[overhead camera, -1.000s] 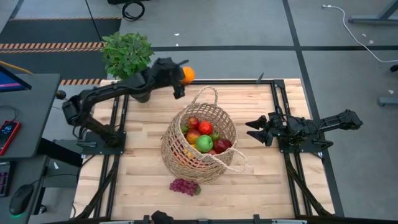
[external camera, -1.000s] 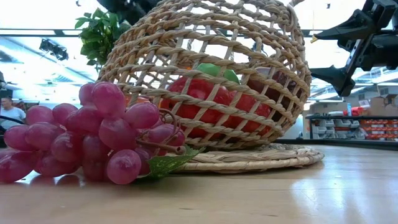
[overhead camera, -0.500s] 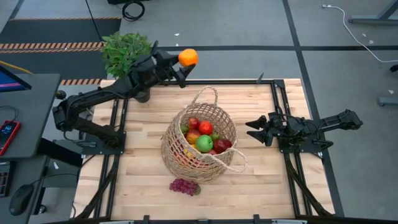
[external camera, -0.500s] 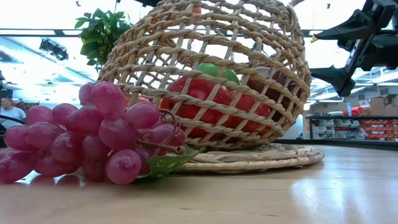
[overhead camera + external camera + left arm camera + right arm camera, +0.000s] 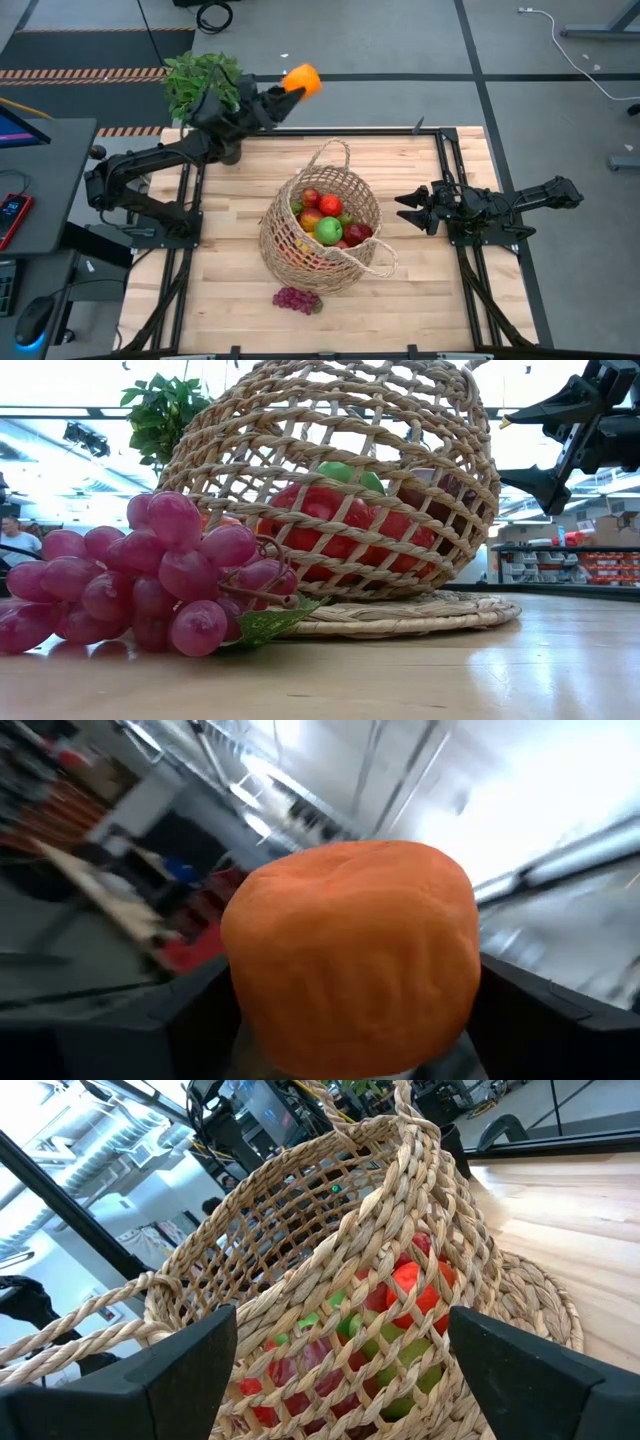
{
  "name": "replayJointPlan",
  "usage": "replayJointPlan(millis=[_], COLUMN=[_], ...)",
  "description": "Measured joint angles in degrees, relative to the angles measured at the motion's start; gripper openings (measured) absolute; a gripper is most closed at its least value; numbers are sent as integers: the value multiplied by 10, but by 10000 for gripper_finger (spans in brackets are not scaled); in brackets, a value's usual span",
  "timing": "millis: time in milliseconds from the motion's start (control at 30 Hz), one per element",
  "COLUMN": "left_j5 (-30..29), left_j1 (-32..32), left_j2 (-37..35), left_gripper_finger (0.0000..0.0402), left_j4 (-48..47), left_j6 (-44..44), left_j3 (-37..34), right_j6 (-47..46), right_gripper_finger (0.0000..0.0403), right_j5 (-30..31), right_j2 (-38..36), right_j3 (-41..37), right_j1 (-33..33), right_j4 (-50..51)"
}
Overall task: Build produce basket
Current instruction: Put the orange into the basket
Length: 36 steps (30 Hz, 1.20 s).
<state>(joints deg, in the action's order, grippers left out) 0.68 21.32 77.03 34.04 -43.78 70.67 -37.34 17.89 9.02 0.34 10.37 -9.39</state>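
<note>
**Basket sits mid-table while the left gripper holds an orange above the far edge**

The basket point(image 5: 322, 232) rests near the middle of the wooden table point(image 5: 460, 300), tipped so its mouth faces up toward the overhead camera, with one looped handle point(image 5: 334, 152) pointing to the far side and another point(image 5: 382, 262) lying toward the near right.

The left gripper point(image 5: 291, 85) is clamped on an orange point(image 5: 303, 78), one dark finger on each side of the fruit, as the left wrist view shows it filling the gap between them point(image 5: 350, 955). The gripper and orange are raised beyond the table's far edge, up and to the left of the basket and well apart from it. The arm reaches back past a leafy potted plant point(image 5: 203, 85) standing at the table's far left corner.

The right gripper point(image 5: 409, 209) waits to the right of the basket, its fingers spread apart and holding nothing, pointed at the wicker wall point(image 5: 330, 1280).

Inside the basket lies the produce: a green apple point(image 5: 328, 230), a red tomato-like fruit point(image 5: 330, 205), a dark red apple point(image 5: 357, 235) and other red and yellow pieces. A bunch of purple grapes point(image 5: 296, 299) lies on the table just in front of the basket, on the near side; in the low view the grapes point(image 5: 150, 575) sit close to the camera with a green leaf beneath them.
</note>
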Motion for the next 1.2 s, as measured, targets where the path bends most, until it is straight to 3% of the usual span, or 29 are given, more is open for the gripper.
replayJointPlan(millis=[233,400,767,1000,1200], left_j5=[-3,-5,-4,-63,-144], left_j1=[0,-6,-112,-196,-251], left_j2=[0,0,0,0,13], left_gripper_finger=[327,327,327,327,327], left_j4=[36,36,28,-49,-73], left_j6=[-167,-175,192,518,651], left_j3=[0,0,0,0,1], right_j6=[0,0,0,0,0], right_gripper_finger=[365,365,365,365,365], right_j5=[0,0,0,0,0], right_j2=[0,0,0,0,0], right_j3=[0,0,0,0,0], right_j1=[0,0,0,0,0], right_j4=[0,0,0,0,0])
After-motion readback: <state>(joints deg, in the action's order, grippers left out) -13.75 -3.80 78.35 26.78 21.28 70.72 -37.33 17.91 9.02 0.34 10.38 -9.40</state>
